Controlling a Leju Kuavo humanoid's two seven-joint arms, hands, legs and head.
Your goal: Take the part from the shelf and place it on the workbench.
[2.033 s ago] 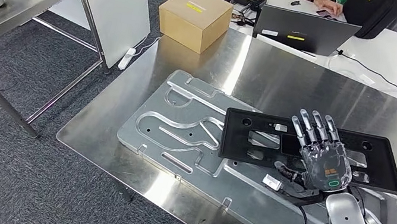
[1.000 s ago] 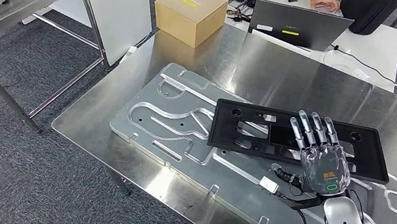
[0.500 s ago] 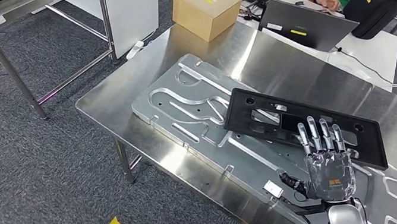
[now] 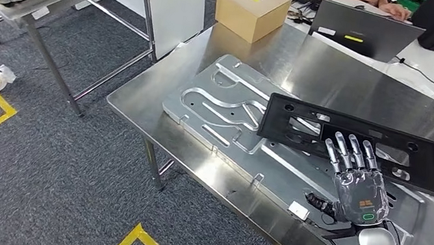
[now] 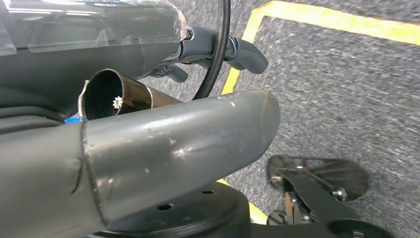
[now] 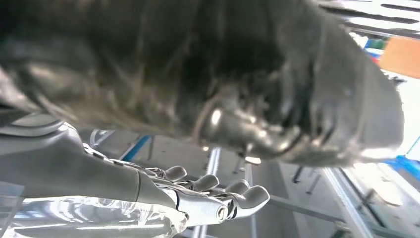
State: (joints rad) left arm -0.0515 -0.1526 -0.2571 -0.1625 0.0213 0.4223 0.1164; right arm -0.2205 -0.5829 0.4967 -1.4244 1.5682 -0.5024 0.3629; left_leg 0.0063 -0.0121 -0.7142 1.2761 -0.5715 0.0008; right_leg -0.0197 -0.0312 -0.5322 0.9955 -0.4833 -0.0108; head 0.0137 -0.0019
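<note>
We've got the black part [image 4: 356,143] lying flat on the silver grooved plate [image 4: 246,127], which itself sits on the workbench [image 4: 339,82]. Long axis of the part runs left-right across the bench, tilting slightly nearer toward the right end.

Our right hand [image 4: 356,184] hangs over the plate just near-side of the part, palm down, fingers [image 4: 346,151] straight and spread, holding nothing. Fingertips point to the far side and overlap the part's near edge; can't tell from the head view whether they touch it or hover above. Right wrist view is blurred but shows the same outstretched fingers w/ nothing in them.

Left hand [image 5: 213,49] hangs down over grey carpet w/ yellow floor tape [image 5: 341,20], well away from the bench; its fingers look loosely curled w/ nothing in them, but we can't tell for sure.

So the right hand is much nearer. Part looks placed to us; we judge the next move is a turn to the left.
</note>
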